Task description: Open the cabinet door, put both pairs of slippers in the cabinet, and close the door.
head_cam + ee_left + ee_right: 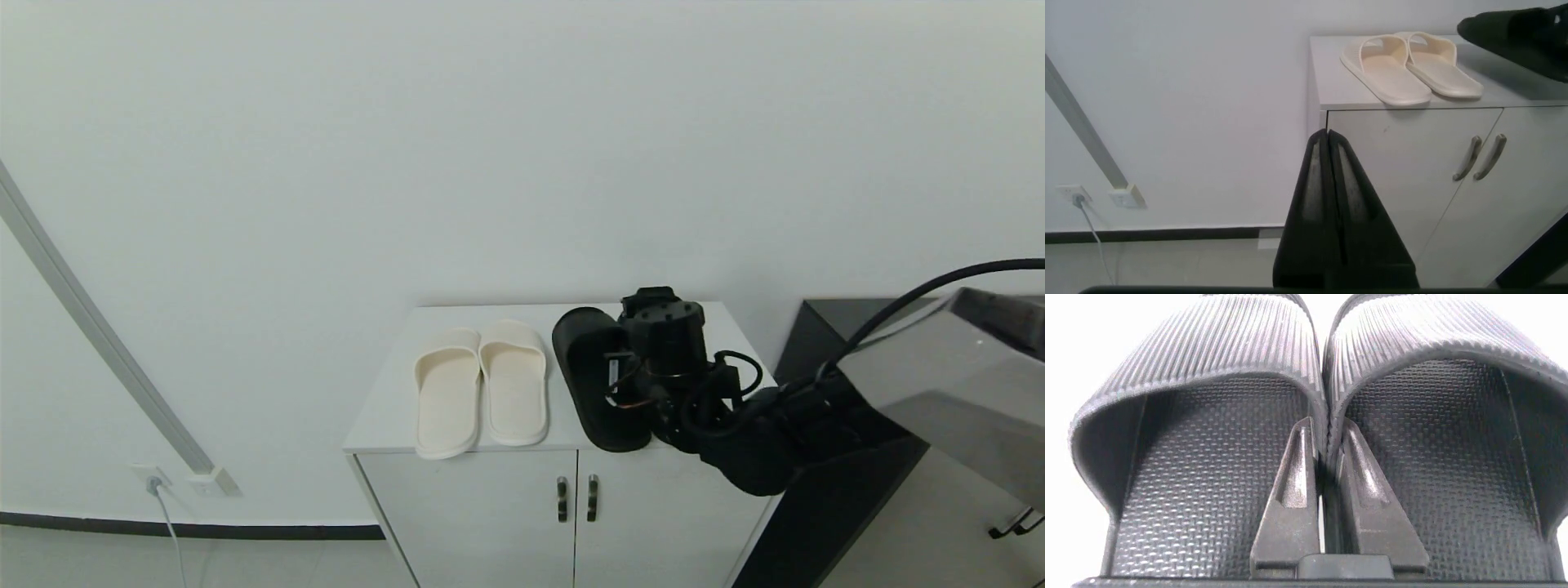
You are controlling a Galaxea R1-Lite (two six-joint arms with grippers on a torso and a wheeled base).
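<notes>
A white cabinet (pixel 384 420) stands against the wall with both doors shut, their two handles (pixel 576 498) side by side. On its top lies a cream pair of slippers (pixel 482 388); to their right, a black pair of slippers (pixel 592 384) is held just above the top. My right arm's wrist (pixel 665 343) hangs over the black pair. The right gripper (pixel 1327 457) is shut on the touching inner strap edges of the two black slippers (pixel 1208 392). My left gripper (pixel 1328 143) is shut and empty, in front of the cabinet's left corner, with the cream slippers (pixel 1413 61) beyond it.
A dark, glossy piece of furniture (pixel 833 327) stands right beside the cabinet. A wall socket (pixel 151 478) with a cable sits low on the left wall, under a slanted grey conduit (pixel 82 310). The floor left of the cabinet is bare.
</notes>
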